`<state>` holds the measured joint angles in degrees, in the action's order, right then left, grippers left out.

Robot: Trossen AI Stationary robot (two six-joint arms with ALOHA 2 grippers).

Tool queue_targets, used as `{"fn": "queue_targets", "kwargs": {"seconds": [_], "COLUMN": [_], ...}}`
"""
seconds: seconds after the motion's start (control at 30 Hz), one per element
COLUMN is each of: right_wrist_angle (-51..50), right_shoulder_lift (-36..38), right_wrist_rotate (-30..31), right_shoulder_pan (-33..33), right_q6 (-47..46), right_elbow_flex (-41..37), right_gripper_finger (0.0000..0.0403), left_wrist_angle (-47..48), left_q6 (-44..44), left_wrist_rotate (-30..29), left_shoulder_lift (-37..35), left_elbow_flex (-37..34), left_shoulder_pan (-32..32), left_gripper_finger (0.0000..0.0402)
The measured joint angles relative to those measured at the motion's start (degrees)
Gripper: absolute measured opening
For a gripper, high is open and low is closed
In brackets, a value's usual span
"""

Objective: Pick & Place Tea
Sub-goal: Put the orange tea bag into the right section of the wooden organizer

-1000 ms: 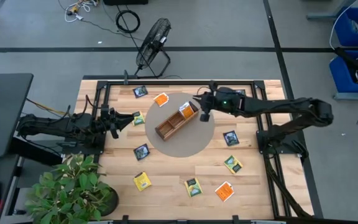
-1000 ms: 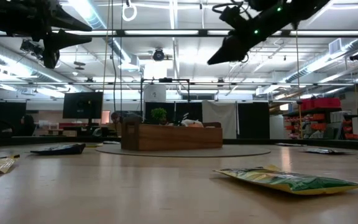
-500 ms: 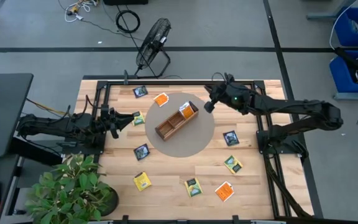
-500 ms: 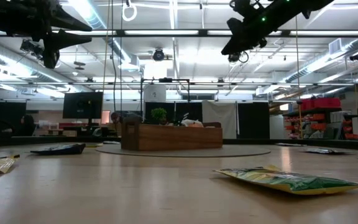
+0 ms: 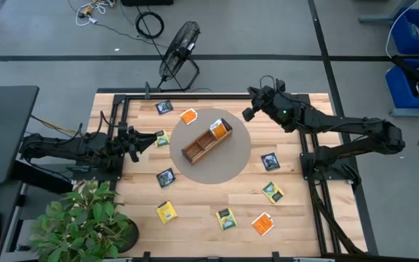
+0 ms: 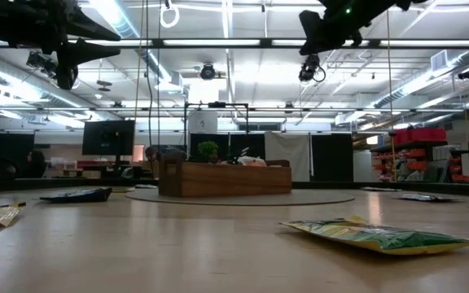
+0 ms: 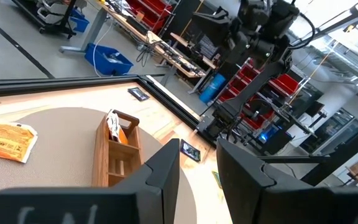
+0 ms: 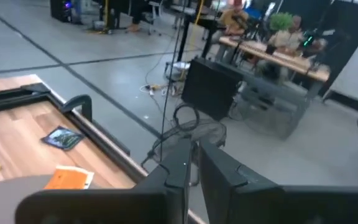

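Observation:
A brown wooden tray [image 5: 206,142] stands on a round grey mat [image 5: 231,164] at mid-table, with an orange-and-white tea packet [image 5: 219,129] upright in its far-right compartment. Several more tea packets lie flat on the table: navy [image 5: 164,107], orange [image 5: 188,116], yellow [image 5: 161,138], navy [image 5: 270,161], green [image 5: 272,192], and others along the near edge. My right gripper [image 5: 249,113] hangs high above the far right of the table, shut and empty. My left gripper [image 7: 197,168] waits at the left edge, level and part shut, with nothing between its fingers.
A black fan [image 5: 179,45] stands on the floor beyond the far edge. A potted plant [image 5: 86,222] covers the near left corner. Black frame rails [image 5: 195,94] run along the table's far, left and right sides. A green packet [image 6: 381,234] lies close to the low camera.
My right gripper has risen from just beside the tray's far-right end and drawn away toward the table's far right corner, rolling about its own axis as it went. It stayed shut. The packet in the tray has not moved.

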<state>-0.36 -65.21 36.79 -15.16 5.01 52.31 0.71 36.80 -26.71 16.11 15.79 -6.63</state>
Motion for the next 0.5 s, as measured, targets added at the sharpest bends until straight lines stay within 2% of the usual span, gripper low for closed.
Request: {"fn": "queue_targets", "kwargs": {"seconds": [0.2,0.3,0.4,0.5], "right_wrist_angle": [-1.4,-11.94,-18.75,-20.82], "right_shoulder_lift": [0.05,-0.02,-0.07,-0.3], "right_wrist_rotate": [-0.91,-0.71,-4.6,-8.94], "right_shoulder_pan": [0.0,0.07,0.04,0.13], "right_q6": [0.94,-2.82,-7.77,-12.69], "right_elbow_flex": [2.37,3.64,3.65,3.68], "right_gripper_finger": [0.0039,0.0039,0.0039,0.0039], "left_wrist_angle": [0.0,0.0,0.0,0.0], "left_q6": [-0.08,-0.07,-0.13,-1.31], "left_wrist_rotate": [0.01,0.01,0.01,-0.05], "left_shoulder_lift": [0.01,0.0,0.01,0.0], "left_elbow_flex": [0.0,0.0,0.0,0.0], "left_shoulder_pan": [0.0,0.0,0.02,0.03], "left_gripper_finger": [0.011,0.011,0.011,0.011]}}
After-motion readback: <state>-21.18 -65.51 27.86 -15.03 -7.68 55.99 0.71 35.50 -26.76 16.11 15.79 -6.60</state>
